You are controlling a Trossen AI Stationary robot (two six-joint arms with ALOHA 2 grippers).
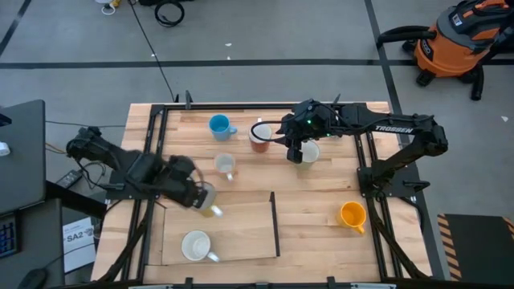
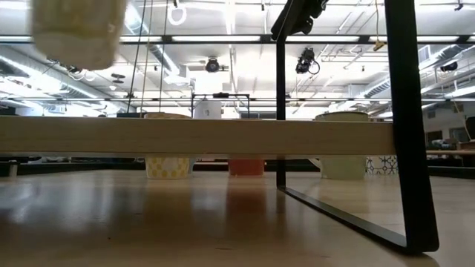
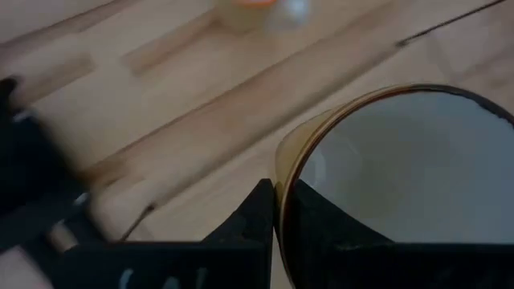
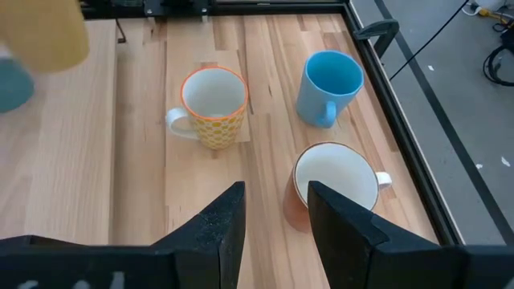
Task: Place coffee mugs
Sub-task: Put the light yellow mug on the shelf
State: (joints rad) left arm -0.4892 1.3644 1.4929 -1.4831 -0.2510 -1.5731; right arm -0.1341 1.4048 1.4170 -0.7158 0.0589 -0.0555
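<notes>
My left gripper (image 1: 201, 195) hangs over the table's left half, shut on a pale yellow mug (image 1: 210, 207) with a white inside; the low view shows this mug (image 2: 74, 30) high in the air. My right gripper (image 4: 273, 233) is open at the far middle, above a reddish-brown mug (image 4: 333, 185), touching nothing. A blue mug (image 1: 218, 125), a yellow-patterned mug (image 4: 213, 104), a pale mug (image 1: 309, 152), an orange mug (image 1: 352, 215) and a white mug (image 1: 197, 246) stand on their bases on the wood. My left gripper pinches the mug's wall at the rim (image 3: 283, 172), one finger (image 3: 253, 221) outside and the other (image 3: 329, 221) inside the hollow. The fingers come from above, slanting down. The mug hangs below them with its mouth up, lifted clear of the table.
A low wooden shelf on black metal legs stands at the near middle and holds the white mug. Black frame rails (image 1: 365, 160) run along the table's sides. Bare wood shows to the right of the shelf.
</notes>
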